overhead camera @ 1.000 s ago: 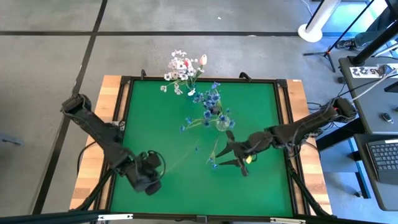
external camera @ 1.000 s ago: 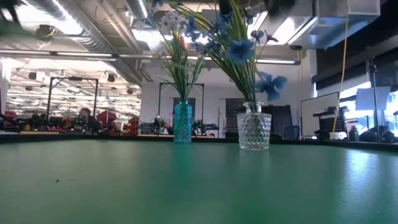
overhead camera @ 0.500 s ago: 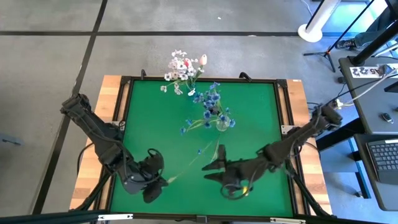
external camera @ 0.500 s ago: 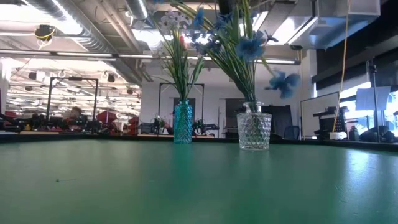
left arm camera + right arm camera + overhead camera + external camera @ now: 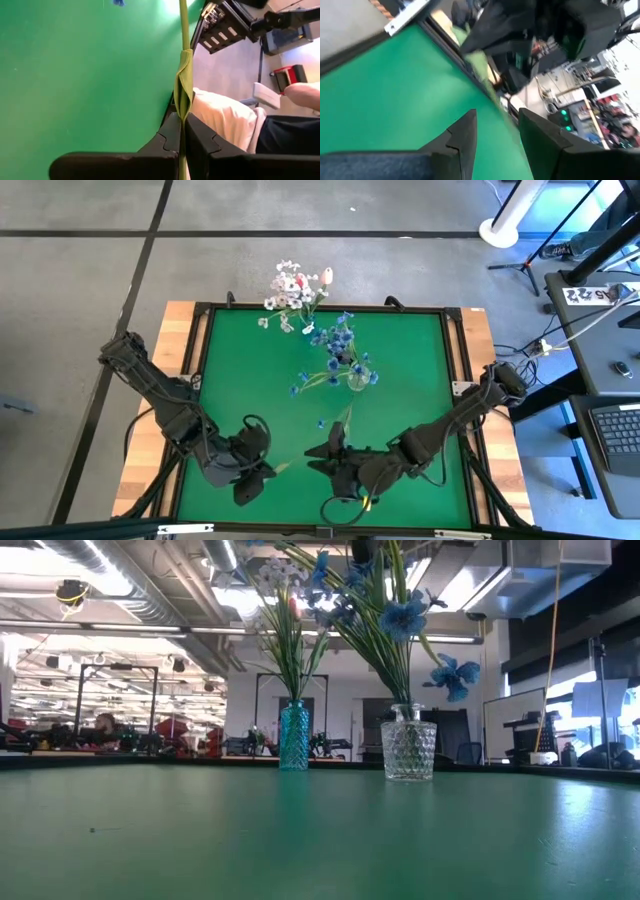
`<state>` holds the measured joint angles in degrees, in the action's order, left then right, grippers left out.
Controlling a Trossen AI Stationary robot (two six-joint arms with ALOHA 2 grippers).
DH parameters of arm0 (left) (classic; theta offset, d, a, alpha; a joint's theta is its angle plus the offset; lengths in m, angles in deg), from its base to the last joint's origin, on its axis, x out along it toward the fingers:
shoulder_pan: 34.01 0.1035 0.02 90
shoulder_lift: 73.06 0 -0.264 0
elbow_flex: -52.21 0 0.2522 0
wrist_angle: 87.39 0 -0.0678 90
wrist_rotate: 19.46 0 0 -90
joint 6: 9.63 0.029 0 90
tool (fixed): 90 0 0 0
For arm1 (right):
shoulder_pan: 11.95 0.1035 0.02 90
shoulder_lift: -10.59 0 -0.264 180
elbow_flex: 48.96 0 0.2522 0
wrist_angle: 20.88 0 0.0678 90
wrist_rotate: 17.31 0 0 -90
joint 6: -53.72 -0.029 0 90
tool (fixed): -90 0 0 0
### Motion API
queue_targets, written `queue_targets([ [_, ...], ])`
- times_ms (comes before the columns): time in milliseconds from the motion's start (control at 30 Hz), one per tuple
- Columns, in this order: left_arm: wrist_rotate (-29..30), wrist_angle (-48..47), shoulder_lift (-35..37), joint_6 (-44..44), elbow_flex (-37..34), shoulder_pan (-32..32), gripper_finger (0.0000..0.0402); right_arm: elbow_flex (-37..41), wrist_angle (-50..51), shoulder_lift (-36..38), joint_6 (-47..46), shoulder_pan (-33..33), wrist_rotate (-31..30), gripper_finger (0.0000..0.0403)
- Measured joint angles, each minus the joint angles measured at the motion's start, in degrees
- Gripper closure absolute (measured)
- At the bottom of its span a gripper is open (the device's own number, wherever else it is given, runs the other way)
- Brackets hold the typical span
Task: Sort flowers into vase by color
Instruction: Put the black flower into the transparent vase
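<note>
Left gripper point(image 5: 262, 471): at about 7 o'clock on the mat, clamped tight on a thin green stem point(image 5: 183, 75), a folded leaf just above the fingertips in the left wrist view.
Held flower: stem running from the left gripper toward 1 o'clock, ending in a small blue blossom point(image 5: 321, 423) near the mat's centre.
Right gripper point(image 5: 322, 459): at about 6 o'clock, just right of the left gripper, fingers point(image 5: 462, 135) parted with a gap between them, nothing between them; pointed toward the left gripper and the stem.
Turquoise vase point(image 5: 294, 736): at 12 o'clock by the far edge, upright, holding white blossoms point(image 5: 289, 288) and a pink bud point(image 5: 327, 276).
Clear glass vase point(image 5: 409, 749): upright, right of the turquoise one in the low view, slightly past centre toward 12 o'clock, holding blue flowers point(image 5: 340, 340).
Surface: green mat point(image 5: 240, 370) in a dark frame on a wooden table point(image 5: 178, 330).
Room: grey floor around the table; a laptop point(image 5: 612, 430) on a desk at 3 o'clock; ceiling lights and workbenches beyond the far edge; part of a person in a white top point(image 5: 225, 117) beside the table in the left wrist view.
</note>
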<state>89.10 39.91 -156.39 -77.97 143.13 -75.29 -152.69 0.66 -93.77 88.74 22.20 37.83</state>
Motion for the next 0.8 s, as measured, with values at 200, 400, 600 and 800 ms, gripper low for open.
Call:
queue_targets([
  [200,-0.08,1.38,0.04,0.09,-0.02,0.15,0.0394,0.03,3.38,-0.07,-0.53,-0.89,-3.77,0.0262],
  [400,-0.56,2.80,0.04,1.60,-0.02,0.14,0.0394,0.03,6.21,-0.07,-1.61,-1.73,-4.41,0.0314],
  [600,-0.61,2.69,0.04,3.81,-0.04,0.14,0.0392,0.06,7.98,-0.07,-1.59,-1.53,-4.15,0.0394],
  [800,0.32,3.15,0.04,7.92,-0.06,0.14,0.0356,0.08,9.91,-0.04,-2.59,-1.55,-4.43,0.0398],
])
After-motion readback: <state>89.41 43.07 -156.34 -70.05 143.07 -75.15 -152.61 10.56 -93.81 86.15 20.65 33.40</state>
